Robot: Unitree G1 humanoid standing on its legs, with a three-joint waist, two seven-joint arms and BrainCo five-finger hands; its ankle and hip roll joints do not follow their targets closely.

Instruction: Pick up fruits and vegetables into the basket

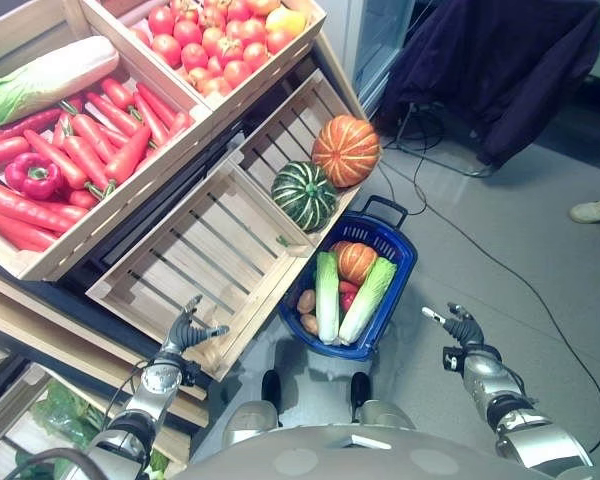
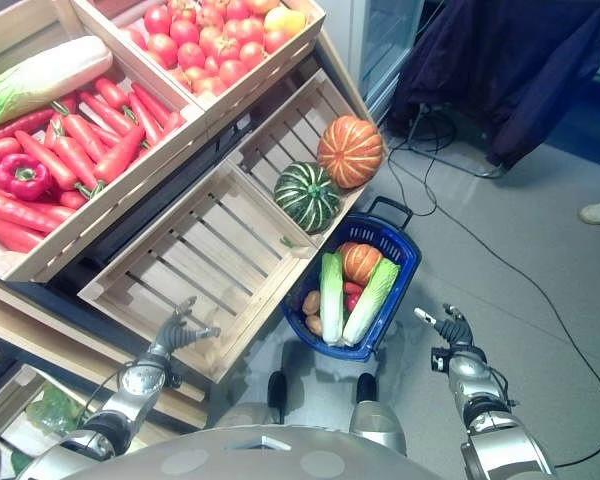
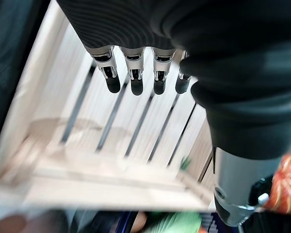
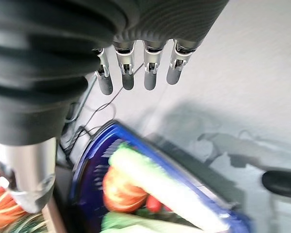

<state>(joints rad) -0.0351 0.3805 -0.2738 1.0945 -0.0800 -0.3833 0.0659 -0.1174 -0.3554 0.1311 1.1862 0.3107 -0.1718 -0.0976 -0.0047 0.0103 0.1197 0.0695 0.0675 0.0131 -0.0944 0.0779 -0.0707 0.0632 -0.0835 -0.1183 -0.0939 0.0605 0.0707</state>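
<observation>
A blue basket stands on the floor in front of the crates. It holds two pale green cabbages, a small orange pumpkin, a red pepper and some potatoes. My left hand hovers open over the front edge of the empty wooden crate, holding nothing. To the right of the basket, my right hand hangs open above the floor, also empty. A green striped pumpkin and an orange pumpkin rest in the crate behind the basket.
Upper crates hold long red chili peppers, a red pepper, a long cabbage and tomatoes. A dark cloth hangs at the back right, with cables across the grey floor. A person's shoe shows at the right edge.
</observation>
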